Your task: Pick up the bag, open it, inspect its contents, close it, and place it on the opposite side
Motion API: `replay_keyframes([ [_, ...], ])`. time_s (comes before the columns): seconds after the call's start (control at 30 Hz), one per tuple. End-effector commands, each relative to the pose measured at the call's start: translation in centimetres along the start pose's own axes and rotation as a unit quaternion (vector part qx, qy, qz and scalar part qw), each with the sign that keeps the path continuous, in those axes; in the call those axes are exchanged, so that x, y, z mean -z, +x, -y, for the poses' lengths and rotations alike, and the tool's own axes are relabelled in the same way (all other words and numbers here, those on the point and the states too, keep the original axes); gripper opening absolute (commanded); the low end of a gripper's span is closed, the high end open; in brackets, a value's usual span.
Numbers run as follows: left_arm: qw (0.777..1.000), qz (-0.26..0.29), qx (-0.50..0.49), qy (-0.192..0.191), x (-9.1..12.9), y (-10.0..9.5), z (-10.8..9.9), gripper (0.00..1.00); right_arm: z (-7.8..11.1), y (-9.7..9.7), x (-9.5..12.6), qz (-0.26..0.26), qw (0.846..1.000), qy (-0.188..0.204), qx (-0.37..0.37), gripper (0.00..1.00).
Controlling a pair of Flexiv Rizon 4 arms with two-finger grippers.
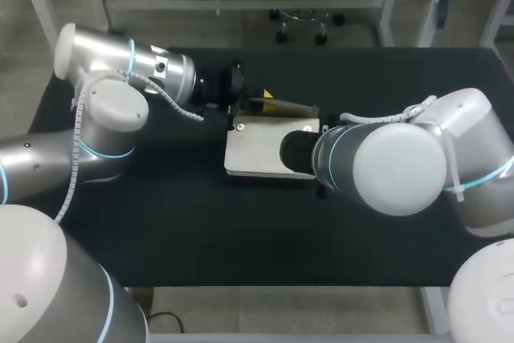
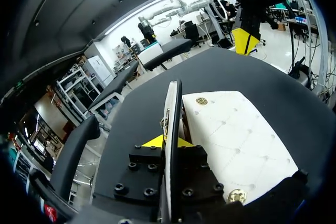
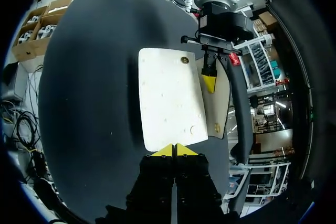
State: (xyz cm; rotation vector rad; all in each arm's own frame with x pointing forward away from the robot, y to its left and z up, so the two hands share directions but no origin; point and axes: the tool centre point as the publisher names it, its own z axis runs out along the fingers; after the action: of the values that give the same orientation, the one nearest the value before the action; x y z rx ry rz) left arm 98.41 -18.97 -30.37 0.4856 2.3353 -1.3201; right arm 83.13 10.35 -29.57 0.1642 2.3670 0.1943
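Note:
A white quilted bag (image 1: 255, 149) lies flat in the middle of the black table (image 1: 161, 222). Its flap (image 1: 283, 108) is lifted along the far edge. My left gripper (image 2: 169, 141) is shut on that flap (image 2: 172, 108), which stands edge-on between the fingers above the bag body (image 2: 236, 135). In the right wrist view the left gripper (image 3: 209, 82) shows beside the bag (image 3: 168, 98), with the flap (image 3: 223, 103) folded back. My right gripper (image 3: 174, 149) is shut, tips together at the bag's opposite edge. In the head view it is hidden under the right arm's wrist (image 1: 353, 158).
Gold snap studs sit on the bag body (image 3: 185, 60) and on the flap's inner side (image 3: 217, 127). Bare black table surrounds the bag on all sides.

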Motion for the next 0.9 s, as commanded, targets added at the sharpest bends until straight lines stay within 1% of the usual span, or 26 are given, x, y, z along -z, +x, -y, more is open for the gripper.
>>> replay_keyframes([
  [0.03, 1.000, 0.008, -0.008, 0.002, -0.6, 0.2, -0.8, 0.00, 0.6, 2.5, 0.8, 0.056, 0.998, -0.007, -0.001, 0.00],
  [0.1, 1.000, 0.010, -0.010, 0.002, -0.8, 0.2, -1.0, 0.00, 0.3, 2.7, 0.8, 0.060, 0.998, -0.010, -0.001, 0.00],
  [0.2, 1.000, 0.011, -0.010, 0.004, -1.0, 0.2, -1.1, 0.00, -0.6, 3.0, 0.3, 0.064, 0.998, -0.016, 0.003, 0.00],
  [0.37, 1.000, 0.005, -0.017, 0.014, -1.1, 0.3, -0.9, 0.00, -2.8, 3.7, -1.9, 0.060, 0.998, -0.008, 0.024, 0.00],
  [0.47, 1.000, 0.003, -0.017, 0.015, -0.9, 0.2, -1.0, 0.00, -3.8, 3.6, -2.9, 0.054, 0.998, -0.001, 0.024, 0.00],
  [0.63, 1.000, 0.003, -0.010, 0.016, -0.2, 0.1, -1.3, 0.00, -4.6, 2.2, -4.1, 0.057, 0.998, 0.015, 0.017, 0.00],
  [0.7, 1.000, 0.004, -0.007, 0.019, 0.1, 0.1, -1.4, 0.00, -4.8, 2.1, -4.3, 0.060, 0.998, 0.017, 0.016, 0.00],
  [0.77, 1.000, 0.003, -0.007, 0.018, 0.3, 0.1, -1.5, 0.00, -5.0, 2.2, -4.3, 0.061, 0.998, 0.015, 0.016, 0.00],
  [0.9, 1.000, 0.000, -0.009, 0.018, 0.7, 0.1, -1.9, 0.00, -5.0, 3.3, -4.6, 0.060, 0.998, 0.014, 0.019, 0.00],
])
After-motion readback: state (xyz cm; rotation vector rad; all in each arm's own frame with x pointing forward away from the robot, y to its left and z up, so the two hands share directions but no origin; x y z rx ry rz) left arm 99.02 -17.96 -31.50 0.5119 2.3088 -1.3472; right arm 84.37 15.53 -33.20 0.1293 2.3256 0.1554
